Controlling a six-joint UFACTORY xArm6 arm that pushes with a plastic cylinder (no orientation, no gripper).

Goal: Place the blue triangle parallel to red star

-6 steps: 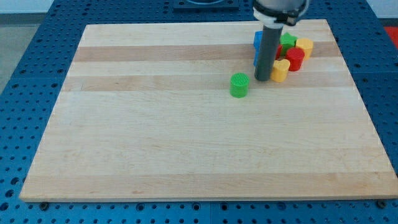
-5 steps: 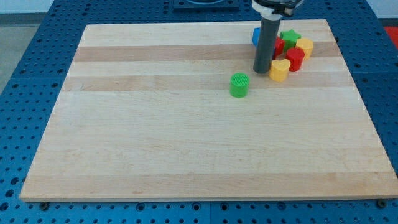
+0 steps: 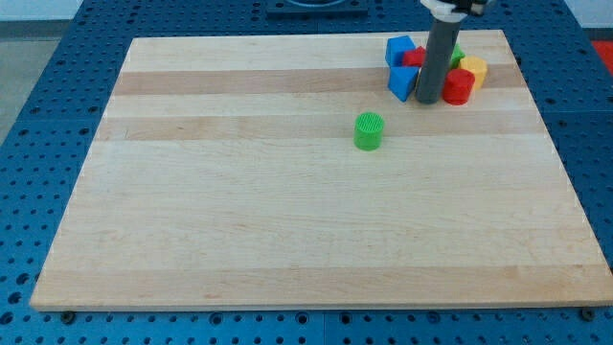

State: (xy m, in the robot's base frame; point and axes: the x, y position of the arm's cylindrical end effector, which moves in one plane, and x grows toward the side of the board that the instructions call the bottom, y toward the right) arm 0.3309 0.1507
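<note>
Camera view: you are looking down at a pale wooden board resting on a blue perforated table. The arm carries no pincer, so there is no open or closed state to record; it ends in a dark rod, and my tip is planted on the board inside a cluster of blocks near the view's top right. The blue triangle lies just to the view's left of my tip, touching the rod or very nearly so; which cannot be settled. Directly above it toward the view's top sits a blue cube. A red block shows between the blue cube and the rod; it is largely hidden, so its shape cannot be confirmed as the star. On the view's right of the rod stands a red cylinder, close against it. Beyond that is a yellow block, and a sliver of a green block shows just behind the rod; neither shape can be made out. 1 green cylinder stands alone, well apart from the cluster, toward the view's lower left of my tip.
</note>
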